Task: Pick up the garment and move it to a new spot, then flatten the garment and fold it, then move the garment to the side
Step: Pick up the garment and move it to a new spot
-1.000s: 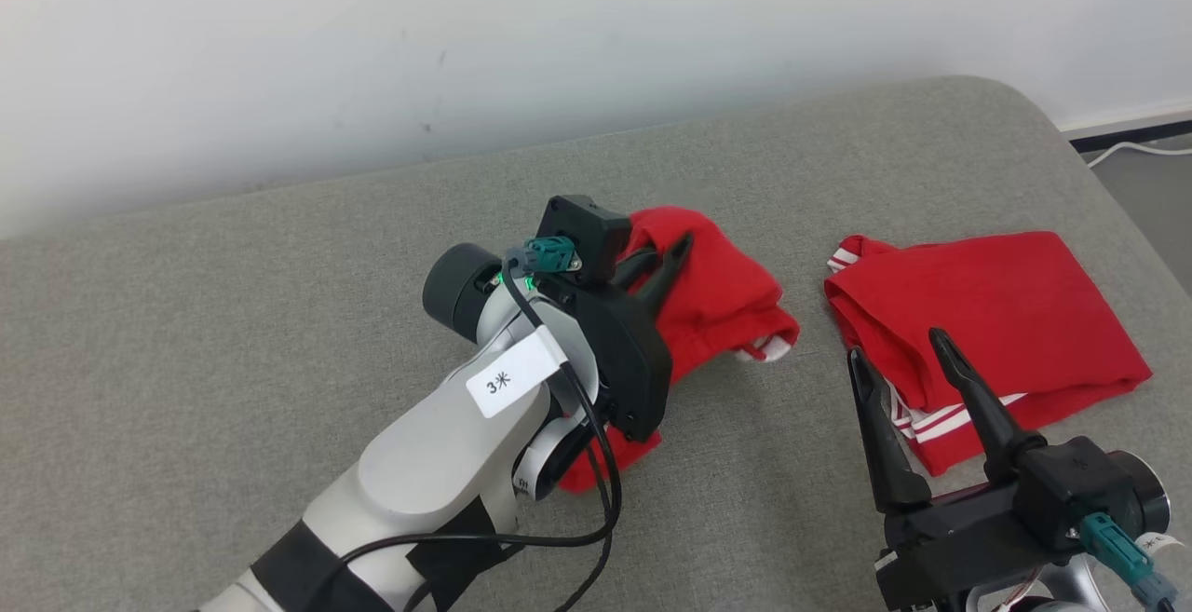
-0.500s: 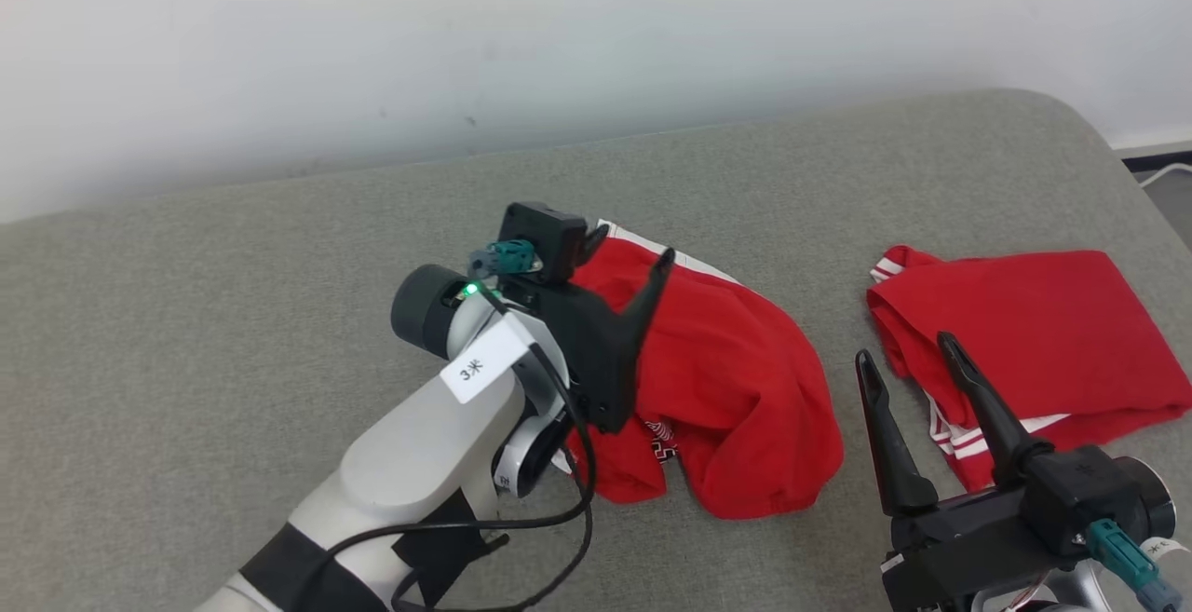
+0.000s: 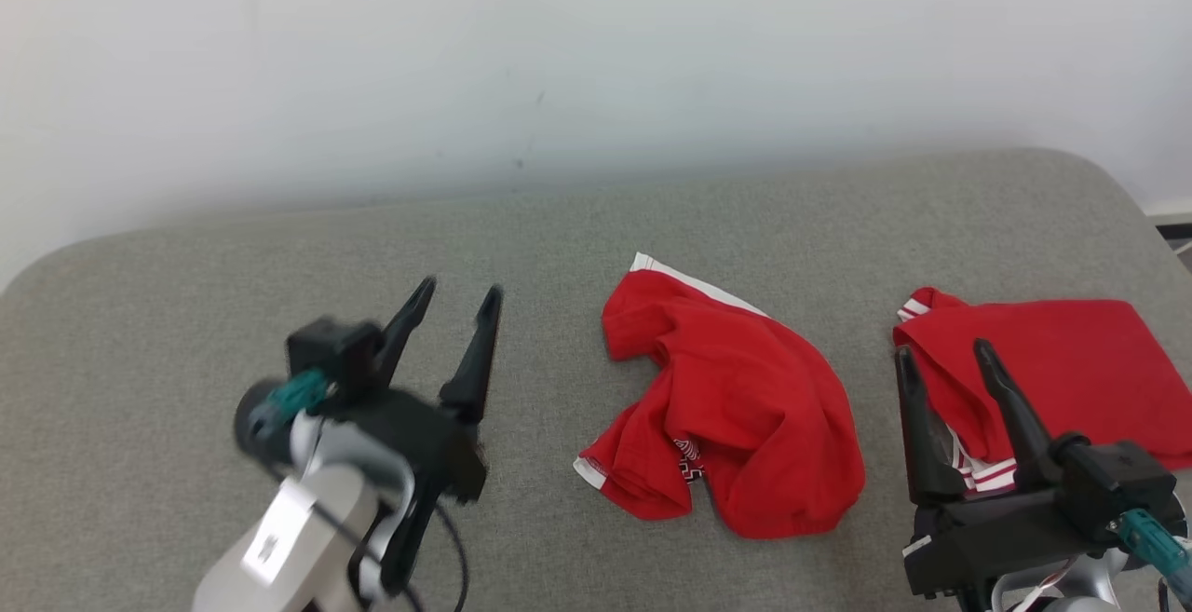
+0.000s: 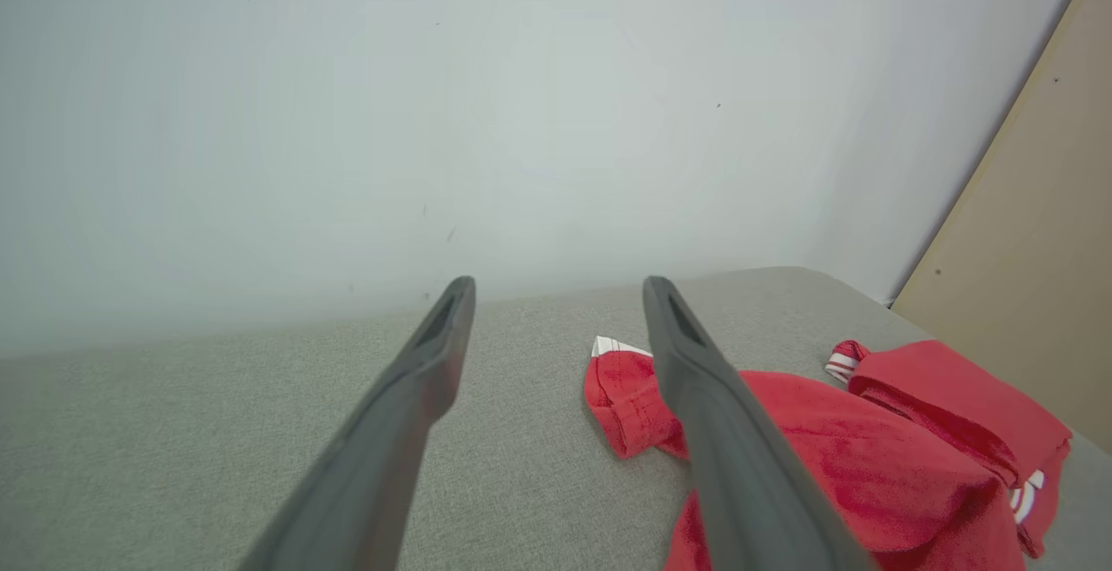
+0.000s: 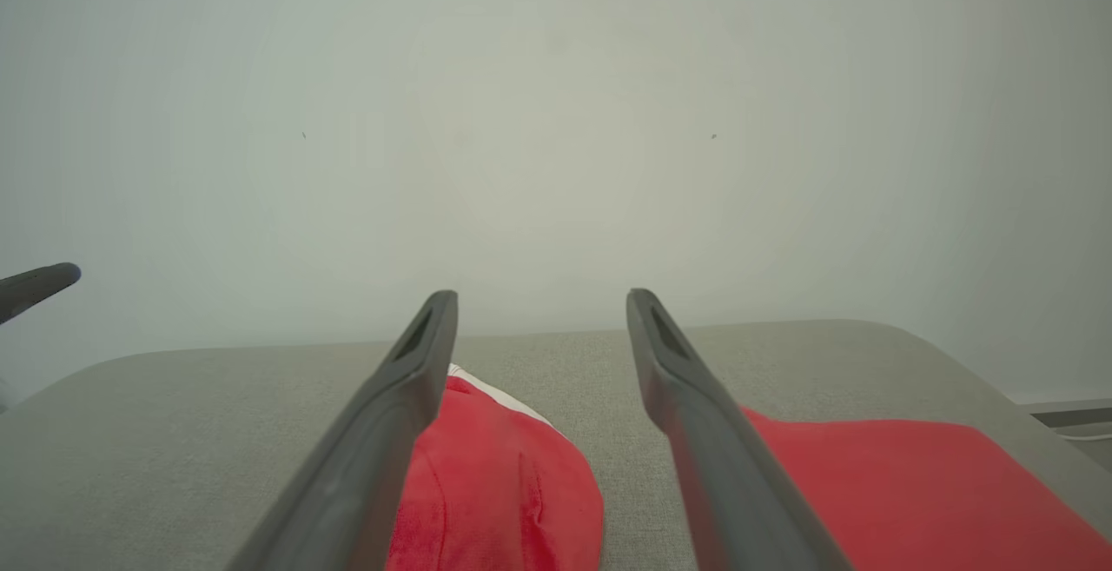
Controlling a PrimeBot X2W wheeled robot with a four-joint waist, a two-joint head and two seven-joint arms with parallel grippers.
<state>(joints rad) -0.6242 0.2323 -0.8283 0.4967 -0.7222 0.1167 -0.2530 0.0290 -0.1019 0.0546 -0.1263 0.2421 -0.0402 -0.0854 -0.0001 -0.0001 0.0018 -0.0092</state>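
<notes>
In the head view you are looking down on a grey cushion [image 3: 186,333] against a pale wall [image 3: 559,53]. The garment [image 3: 736,407], red with white trim, is lying crumpled near the cushion's middle, touching neither gripper. Your left gripper [image 3: 460,290] is sitting well to its left, blurred, its jaws standing wide apart and holding nothing. Your right gripper [image 3: 942,352] is showing at the lower right, jaws likewise spread and empty. Its fingers are overlapping the near edge of a folded cloth [image 3: 1062,370], also red, which is lying flat to the garment's right with a strip of cushion between them. The fingers are above that cloth, not touching it.

In the left wrist view you are looking along the left gripper [image 4: 558,286]. Its two fingers are pointing at where the cushion [image 4: 217,414] meets the wall, with bare space between them. The garment [image 4: 825,458] is lying to the right, partly behind the right-hand finger. The folded cloth [image 4: 956,388] is showing beyond it, before a beige panel [image 4: 1042,249].

In the right wrist view the right gripper [image 5: 540,299] is aiming at the wall above the cushion's far edge, jaws gaping with nothing in them. The garment [image 5: 495,484] is peeking out under the left-hand finger and the folded cloth [image 5: 886,493] under the right-hand one, with grey cushion running between the two. One dark fingertip [image 5: 39,282] of your left gripper is poking in at the left edge.
</notes>
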